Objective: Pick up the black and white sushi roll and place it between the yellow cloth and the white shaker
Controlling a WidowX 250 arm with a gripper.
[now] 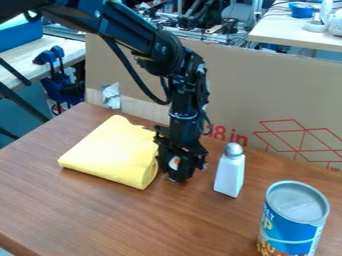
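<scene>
So the yellow cloth [110,150] is lying folded into a thick, squarish pad, its corners looking soft and its near right end bulging in a rounded fold. It's sitting left of the middle of the view, right beside the black gripper [182,172], which is hanging down low over the tabletop [127,215]. Honestly can't tell if the gripper is wide, narrow or holding something; a small whitish patch with a bit of orange is showing there.

On the other side, a white shaker [230,175] with tapered sides and a rounded grey cap is standing upright. Closer to the camera, a can [291,235] with a blue label, yellow lettering and a metallic top is standing near the right edge.

The tabletop is showing a brown wood grain and kinda catching the light. Behind it a cardboard panel [234,90] with red line printing is standing, with a crinkly silvery piece [111,95] stuck on. Further back, blue clamps [55,62] are hanging by a pale bench [23,62], and a blue bowl [301,10] is sitting on another pale table [284,34].
</scene>
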